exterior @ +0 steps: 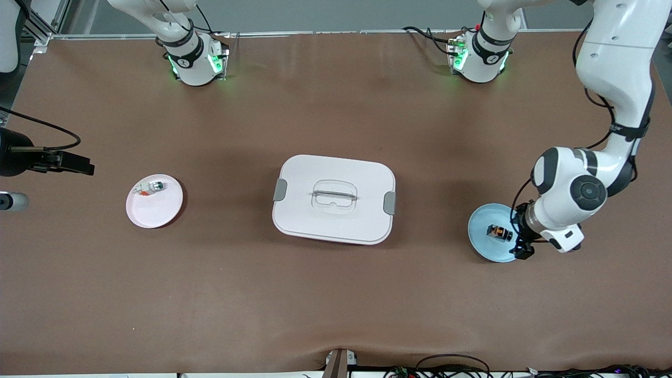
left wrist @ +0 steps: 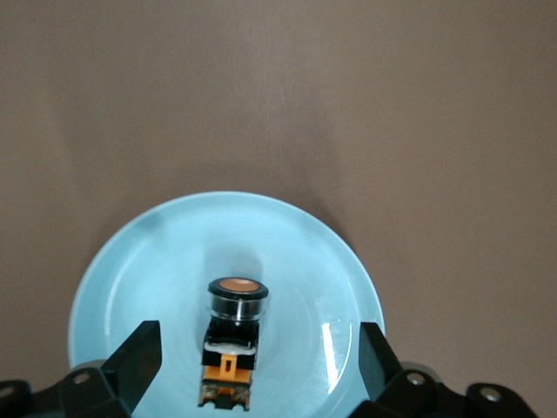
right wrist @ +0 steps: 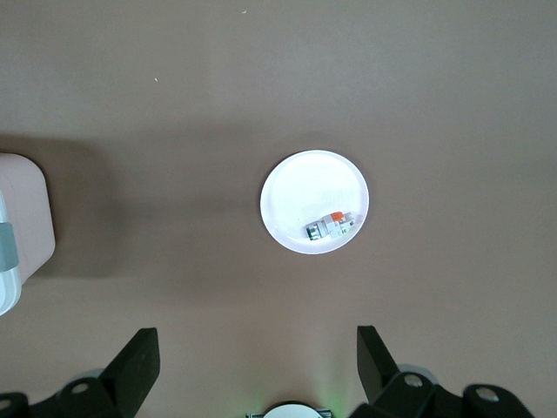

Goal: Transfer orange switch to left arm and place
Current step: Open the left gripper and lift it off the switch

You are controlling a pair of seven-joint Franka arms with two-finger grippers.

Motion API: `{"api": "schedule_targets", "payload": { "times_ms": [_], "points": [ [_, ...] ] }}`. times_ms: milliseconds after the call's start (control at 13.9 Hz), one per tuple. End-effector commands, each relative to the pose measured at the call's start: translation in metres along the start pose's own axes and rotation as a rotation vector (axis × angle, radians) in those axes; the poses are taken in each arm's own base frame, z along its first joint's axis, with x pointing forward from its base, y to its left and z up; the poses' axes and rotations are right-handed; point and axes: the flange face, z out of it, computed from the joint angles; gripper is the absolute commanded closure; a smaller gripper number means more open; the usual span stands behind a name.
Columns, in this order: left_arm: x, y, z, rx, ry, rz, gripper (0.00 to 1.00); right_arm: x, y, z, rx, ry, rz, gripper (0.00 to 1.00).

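Observation:
The orange switch (exterior: 499, 232) lies on its side on a light blue plate (exterior: 484, 245) toward the left arm's end of the table. My left gripper (exterior: 518, 234) hangs low over that plate, open. In the left wrist view the switch (left wrist: 231, 341) lies between my left gripper's (left wrist: 257, 350) jaws, with a gap on each side. My right gripper (right wrist: 257, 357) is open and empty, high over the table near its own base, and is in the front view. The white box (exterior: 334, 198) stands at the table's middle, between the two plates.
A pink plate (exterior: 155, 202) toward the right arm's end holds a small silver-white part (exterior: 149, 188); both show in the right wrist view, plate (right wrist: 296, 187) and part (right wrist: 329, 227). The box's corner (right wrist: 22, 235) shows there too. My right gripper (exterior: 31, 157) juts in at that table end.

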Motion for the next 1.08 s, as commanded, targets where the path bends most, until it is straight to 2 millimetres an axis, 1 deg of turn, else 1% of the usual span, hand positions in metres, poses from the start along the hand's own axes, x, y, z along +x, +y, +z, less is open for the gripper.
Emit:
{"api": "schedule_targets", "payload": {
  "times_ms": [0,144,287,646,790,934,1005],
  "points": [
    [0.001,-0.009,-0.038,0.04,0.015,0.221,0.0,-0.009,-0.001,-0.003,-0.004,-0.001,0.004,0.0],
    [0.002,-0.012,-0.055,0.053,0.017,0.442,0.0,-0.011,0.004,-0.001,0.003,-0.021,0.004,0.0],
    [0.002,-0.012,-0.07,0.029,0.002,0.641,0.0,-0.011,0.007,-0.001,-0.002,-0.023,0.004,0.0],
    [0.002,-0.014,-0.092,0.014,-0.018,1.135,0.0,-0.015,0.006,0.002,-0.001,-0.052,0.02,0.0],
    [0.002,-0.013,-0.097,-0.006,-0.025,1.249,0.0,-0.02,0.004,0.005,-0.002,-0.055,0.018,0.0],
    [0.004,-0.012,-0.105,-0.064,-0.056,1.262,0.0,-0.027,0.004,0.006,-0.002,-0.038,0.015,0.0],
    [0.012,-0.014,-0.109,-0.067,-0.049,1.256,0.0,-0.03,0.003,0.007,-0.003,-0.026,0.015,0.0]
  ]
}}
